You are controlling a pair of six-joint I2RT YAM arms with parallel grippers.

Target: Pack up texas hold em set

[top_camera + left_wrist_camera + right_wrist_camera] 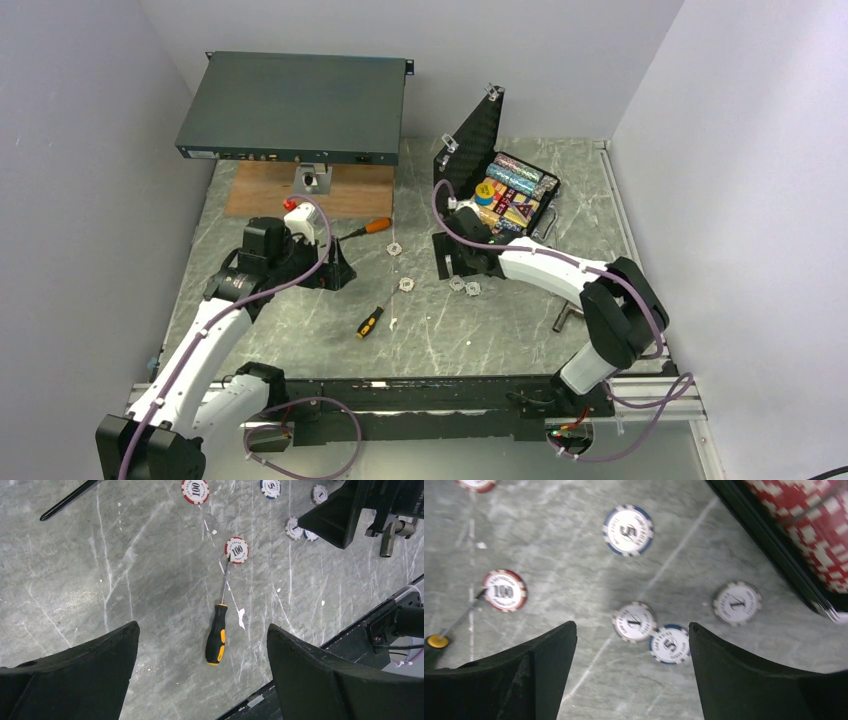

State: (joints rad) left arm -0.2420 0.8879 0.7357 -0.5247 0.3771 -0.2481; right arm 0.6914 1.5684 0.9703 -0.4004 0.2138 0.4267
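A: Which step?
B: Gathering loose chips (634, 621). They lie on the table (480, 330), just near-left of the open case (478, 135) by its far right corner.
A: Fingers?
B: Right fingers (524, 680) apart, empty, over two touching chips; left fingers (75, 680) apart, empty.
A: Next?
B: Lower, pinch one chip, not both

**Table layout: chips outside the case**

Case (520, 195) sits far right on the table (300, 340), lid upright on its left, chip rows (515, 180) inside. Loose chips (737, 603) lie near of it, below my right gripper (631, 626). One screwdriver (370, 321) is centre, its tip touching a chip (236, 550). Another screwdriver (368, 227) lies farther back. Rack unit (295, 105) far left.
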